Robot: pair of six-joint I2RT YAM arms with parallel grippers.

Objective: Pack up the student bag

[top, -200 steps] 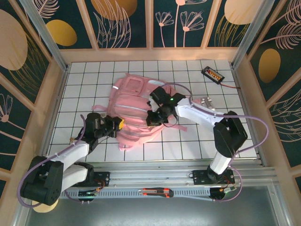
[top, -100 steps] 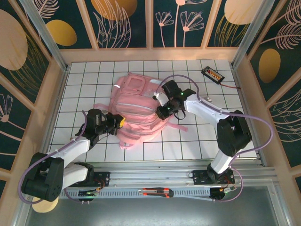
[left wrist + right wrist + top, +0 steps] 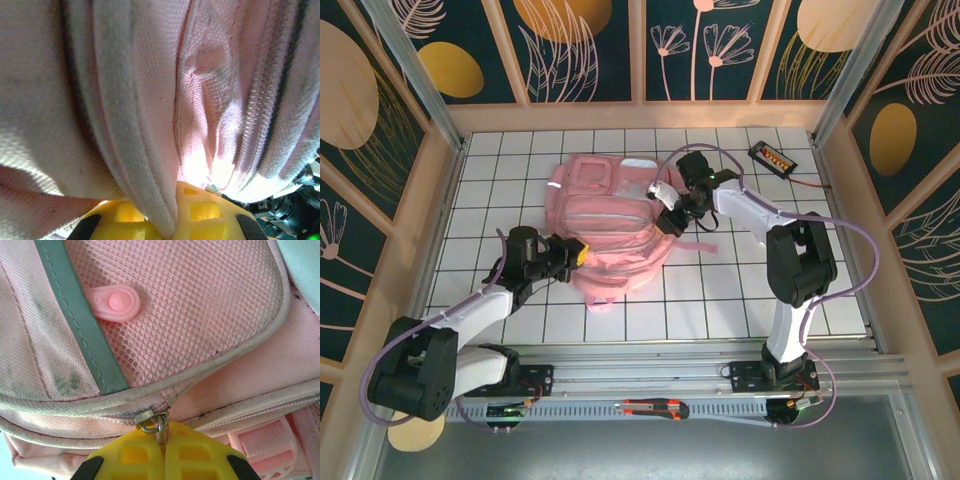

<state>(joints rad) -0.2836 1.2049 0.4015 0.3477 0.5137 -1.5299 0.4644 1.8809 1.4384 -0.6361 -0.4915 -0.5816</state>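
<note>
The student bag [image 3: 605,225] is a big pink backpack lying flat in the middle of the tiled table. My left gripper [image 3: 574,256] is at its near-left edge, and in the left wrist view its yellow fingers [image 3: 210,215] are shut on a piped fabric seam [image 3: 150,190] of the bag. My right gripper [image 3: 671,216] is at the bag's right side. In the right wrist view this gripper [image 3: 163,442] is shut on a metal zipper pull [image 3: 151,421], just below a mesh pocket [image 3: 200,305] with a grey reflective strip [image 3: 80,320].
A black device with orange buttons [image 3: 772,157] and a red lead lies at the back right. A loose pink strap [image 3: 705,245] trails from the bag to the right. A utility knife [image 3: 655,408] rests on the front rail. Wooden walls [image 3: 440,200] border the table.
My right gripper has moved away from me and to the right along the bag's side with the zipper pull in it. The bag has shifted toward the back. My left gripper keeps its hold.
</note>
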